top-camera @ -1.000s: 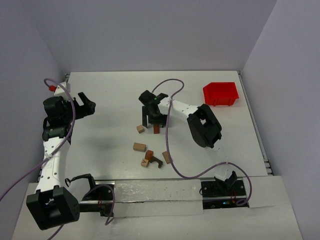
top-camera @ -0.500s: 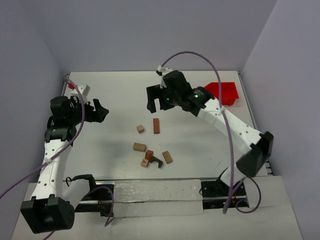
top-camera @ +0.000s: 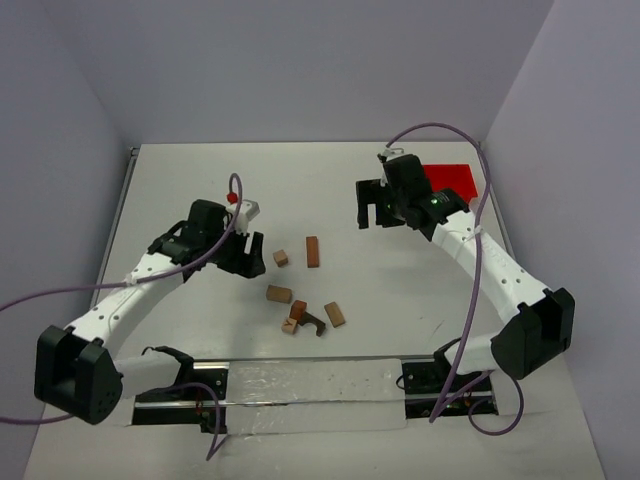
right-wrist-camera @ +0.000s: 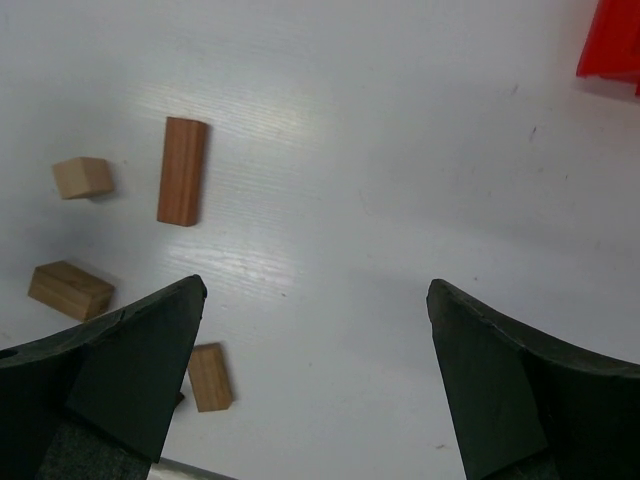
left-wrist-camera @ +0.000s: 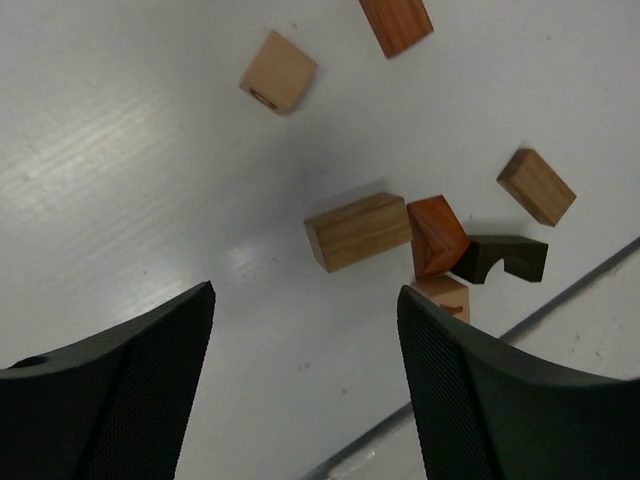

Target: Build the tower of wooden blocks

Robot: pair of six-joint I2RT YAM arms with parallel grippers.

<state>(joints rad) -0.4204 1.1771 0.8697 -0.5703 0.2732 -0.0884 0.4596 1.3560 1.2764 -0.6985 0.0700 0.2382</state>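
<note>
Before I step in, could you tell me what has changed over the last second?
The right claw drew away from the reddish-brown bar toward the red bin. The left claw swung in from the left edge toward the wood blocks, open. The other blocks stayed put.

In the left wrist view the reddish-brown bar [left-wrist-camera: 395,22], the block farthest from the dark arch [left-wrist-camera: 500,258], is cut off by the top edge. The small tan block [left-wrist-camera: 443,292] just beside the arch is half covered by the reddish cube [left-wrist-camera: 436,235] and a finger of the left hand [left-wrist-camera: 302,295]. The red bin [right-wrist-camera: 615,40], well apart from the arch, shows only as a corner at the right wrist picture's edge, and from above part of it is hidden behind the right arm [top-camera: 440,205].
</note>
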